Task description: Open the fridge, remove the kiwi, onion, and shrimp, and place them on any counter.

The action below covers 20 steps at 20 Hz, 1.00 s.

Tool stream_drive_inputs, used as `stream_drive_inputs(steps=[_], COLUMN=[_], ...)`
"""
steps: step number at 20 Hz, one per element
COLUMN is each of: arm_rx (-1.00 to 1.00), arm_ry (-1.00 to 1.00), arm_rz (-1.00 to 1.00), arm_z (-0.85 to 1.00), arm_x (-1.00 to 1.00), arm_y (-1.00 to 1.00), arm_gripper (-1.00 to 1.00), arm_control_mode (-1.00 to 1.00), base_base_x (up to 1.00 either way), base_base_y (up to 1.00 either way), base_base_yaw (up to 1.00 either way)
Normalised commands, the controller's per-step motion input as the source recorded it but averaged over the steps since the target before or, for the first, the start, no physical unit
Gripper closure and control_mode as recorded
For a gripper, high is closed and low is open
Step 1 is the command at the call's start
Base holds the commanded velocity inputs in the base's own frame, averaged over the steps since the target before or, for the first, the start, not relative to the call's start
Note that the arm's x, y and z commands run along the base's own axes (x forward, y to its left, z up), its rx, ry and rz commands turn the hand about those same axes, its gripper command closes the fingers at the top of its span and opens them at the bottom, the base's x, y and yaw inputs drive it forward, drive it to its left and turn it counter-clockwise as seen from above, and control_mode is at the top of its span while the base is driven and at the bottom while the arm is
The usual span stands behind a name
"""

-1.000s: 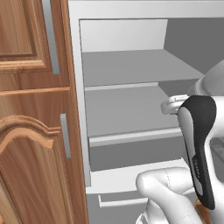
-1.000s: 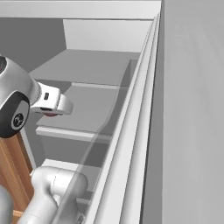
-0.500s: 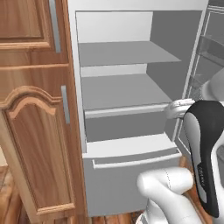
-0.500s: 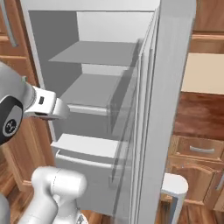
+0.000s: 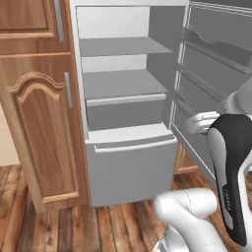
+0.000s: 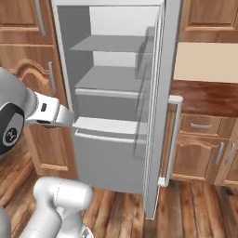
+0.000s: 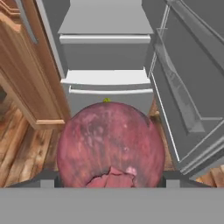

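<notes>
The base has backed away from the fridge (image 5: pixel 128 162) — a second ago its shelves filled both base views, and now the whole open cabinet, bottom drawer and wooden floor (image 5: pixel 54 226) show. The onion (image 7: pixel 111 144) sits between the tool's spread jaws in the hand view, well out in front of the fridge, pinched across its width. So the onion looks to be out and on its way. A counter (image 6: pixel 204 95) lies just beside the fridge door (image 6: pixel 162 107), a likely drop-off.
</notes>
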Motion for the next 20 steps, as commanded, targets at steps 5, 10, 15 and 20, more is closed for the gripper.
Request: stream_drive_inputs(steps=[5, 10, 15, 20], arm_rx=[0.00, 0.00, 0.00, 0.00], arm_ry=[0.00, 0.00, 0.00, 0.00], arm_rz=[0.00, 0.00, 0.00, 0.00], arm_z=[0.00, 0.00, 0.00, 0.00], arm_x=[0.00, 0.00, 0.00, 0.00], arm_y=[0.00, 0.00, 0.00, 0.00], arm_gripper=[1.00, 1.00, 1.00, 1.00], arm_control_mode=[1.00, 1.00, 1.00, 1.00], base_base_x=[-0.95, -0.62, -0.53, -0.42], base_base_y=[-0.07, 0.00, 0.00, 0.00], base_base_yaw=[-0.42, -0.70, -0.79, -0.86])
